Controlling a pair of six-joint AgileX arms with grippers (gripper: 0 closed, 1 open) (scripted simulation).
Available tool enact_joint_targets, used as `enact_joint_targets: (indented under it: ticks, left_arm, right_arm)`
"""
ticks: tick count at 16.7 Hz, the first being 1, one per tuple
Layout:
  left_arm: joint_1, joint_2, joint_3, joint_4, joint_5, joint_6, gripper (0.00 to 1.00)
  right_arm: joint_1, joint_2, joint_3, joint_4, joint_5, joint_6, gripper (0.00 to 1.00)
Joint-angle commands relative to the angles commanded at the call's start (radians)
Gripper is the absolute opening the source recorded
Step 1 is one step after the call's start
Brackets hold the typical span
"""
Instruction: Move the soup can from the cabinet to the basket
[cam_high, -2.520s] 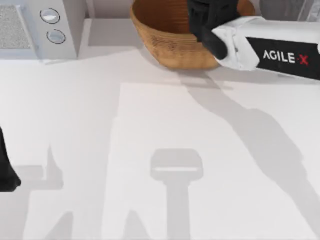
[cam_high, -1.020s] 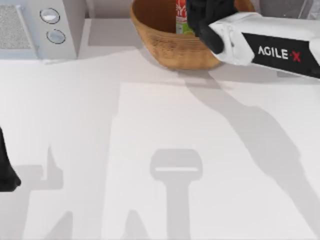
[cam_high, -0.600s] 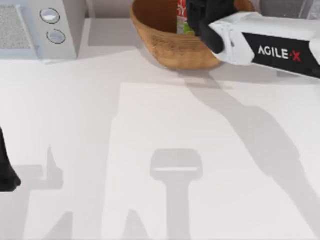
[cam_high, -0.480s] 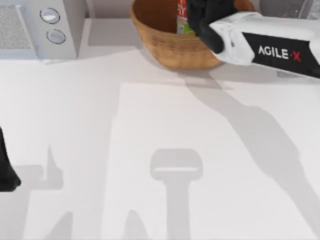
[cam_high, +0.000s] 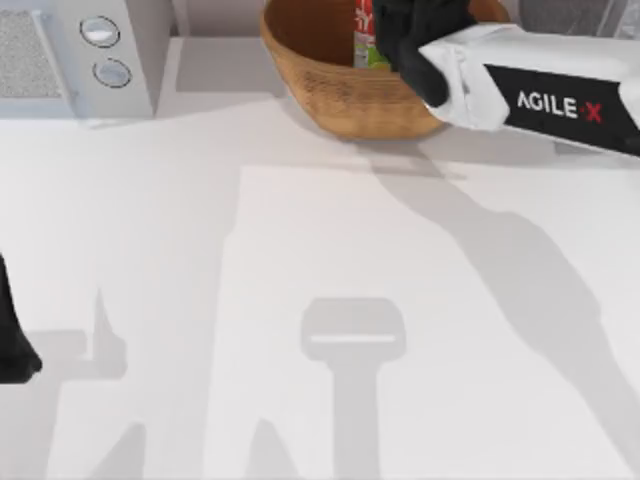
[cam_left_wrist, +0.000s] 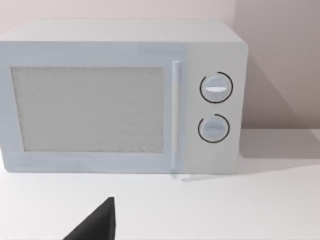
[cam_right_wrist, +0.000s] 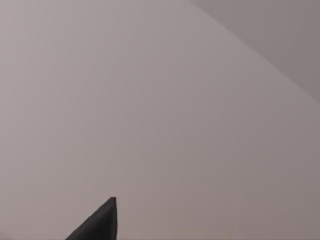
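Barely shifted, the soup can now stands inside the basket beside the right gripper, whose jaw state I cannot tell.

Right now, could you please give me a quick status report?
Right gripper over the basket, beside the soup can. Soup can upright inside basket. Left arm parked at table's left edge. Nothing in the way.
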Motion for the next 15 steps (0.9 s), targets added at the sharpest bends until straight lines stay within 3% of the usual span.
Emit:
enact_joint_targets:
  ticks: [15]
  left_arm:
    - [0.000,0.000,0.000,0.000,0.000,0.000,1.00]
  right_arm:
    - [-0.021,-0.103,-0.078,-0.024,-0.029,0.000,1.00]
